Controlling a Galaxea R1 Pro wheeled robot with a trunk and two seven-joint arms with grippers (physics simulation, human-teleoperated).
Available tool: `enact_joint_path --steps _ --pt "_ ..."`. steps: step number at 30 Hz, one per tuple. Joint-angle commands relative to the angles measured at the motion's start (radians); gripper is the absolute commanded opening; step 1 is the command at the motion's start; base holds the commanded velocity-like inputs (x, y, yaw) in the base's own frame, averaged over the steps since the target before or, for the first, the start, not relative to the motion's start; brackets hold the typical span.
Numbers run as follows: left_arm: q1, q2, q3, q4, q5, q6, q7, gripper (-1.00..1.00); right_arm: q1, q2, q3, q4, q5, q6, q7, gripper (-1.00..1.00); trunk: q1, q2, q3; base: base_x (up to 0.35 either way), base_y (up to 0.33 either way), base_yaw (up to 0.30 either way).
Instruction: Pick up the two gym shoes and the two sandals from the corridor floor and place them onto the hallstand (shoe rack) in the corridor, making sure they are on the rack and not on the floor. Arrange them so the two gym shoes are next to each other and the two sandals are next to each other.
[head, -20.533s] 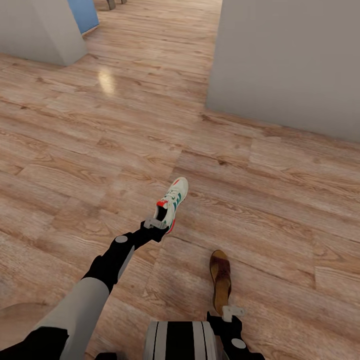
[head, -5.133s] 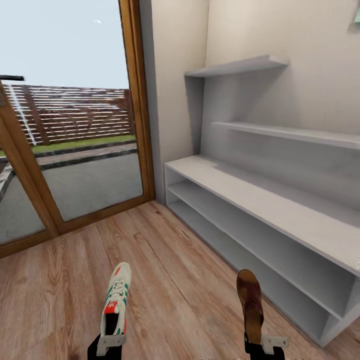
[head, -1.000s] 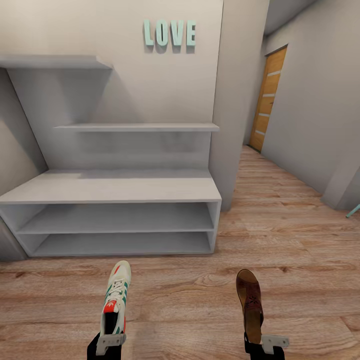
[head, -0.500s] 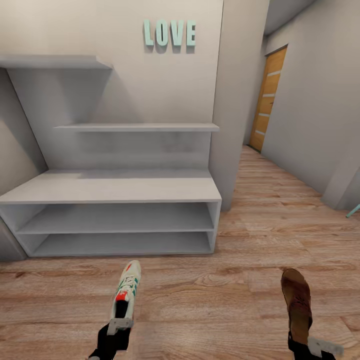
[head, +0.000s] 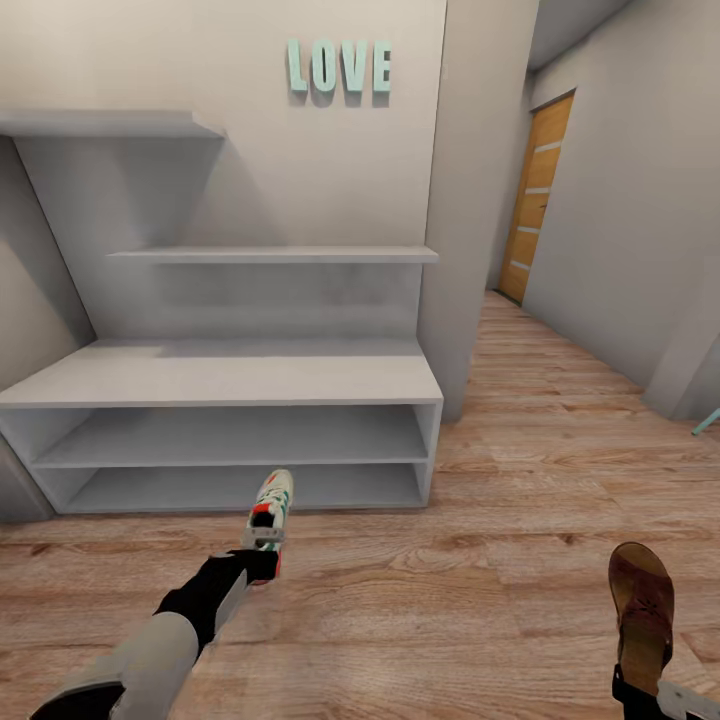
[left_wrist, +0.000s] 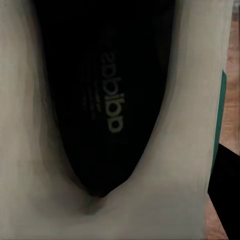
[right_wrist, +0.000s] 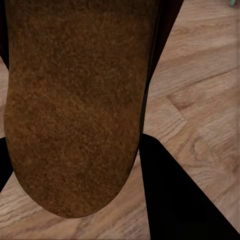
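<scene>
A white gym shoe (head: 272, 503) with green stripes and a red-orange tongue hangs from my left gripper (head: 262, 541), which is shut on its heel. Its toe points at the bottom shelf of the pale-grey hallstand (head: 230, 378), just in front of that opening. The left wrist view looks into the gym shoe (left_wrist: 107, 100), at its black insole. My right gripper (head: 648, 688) is shut on the heel of a brown sandal (head: 642, 605), low at the right above the corridor floor (head: 480, 600). The sandal's footbed (right_wrist: 75, 100) sits close in the right wrist view.
Two stepped wall shelves (head: 275, 255) hang above the bench, with teal LOVE letters (head: 338, 66) higher up. A wall corner (head: 470, 250) stands right of the rack. The corridor runs back to a wooden door (head: 533, 200).
My left arm has stretched forward, carrying the gym shoe up to the rack's bottom shelf. My right arm has swung out to the right with the sandal. The camera has held still over the last second.
</scene>
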Motion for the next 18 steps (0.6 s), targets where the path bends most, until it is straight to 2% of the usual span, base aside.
enact_joint_path --steps 1,6,9,13,18 --pt "-0.017 -0.001 0.008 -0.001 -0.010 0.023 -0.003 -1.00 -0.001 0.000 0.003 0.000 -0.012 -0.004 0.003 -1.00 0.000 0.000 -0.001 0.000 0.000 0.000" --pt "-0.118 0.000 0.008 0.000 -0.008 0.127 -0.002 -1.00 -0.001 0.005 0.004 -0.002 -0.013 -0.005 0.002 -1.00 0.000 0.000 -0.001 0.000 0.000 0.000" --pt "-0.148 0.001 0.009 -0.002 -0.008 0.165 0.000 -1.00 -0.001 0.007 0.004 -0.002 -0.013 -0.004 0.002 -1.00 0.000 0.000 -0.001 0.000 0.000 0.000" --pt "-0.158 0.002 0.008 -0.017 -0.007 0.185 0.000 -1.00 -0.001 0.010 0.005 -0.002 -0.012 -0.004 0.002 -1.00 0.000 0.000 -0.001 0.000 0.000 0.000" --pt "-0.156 0.004 0.010 -0.100 -0.007 0.198 -0.001 -1.00 -0.001 0.016 0.005 -0.003 -0.012 -0.003 0.001 -1.00 0.008 -0.014 -0.007 0.000 0.000 0.000"
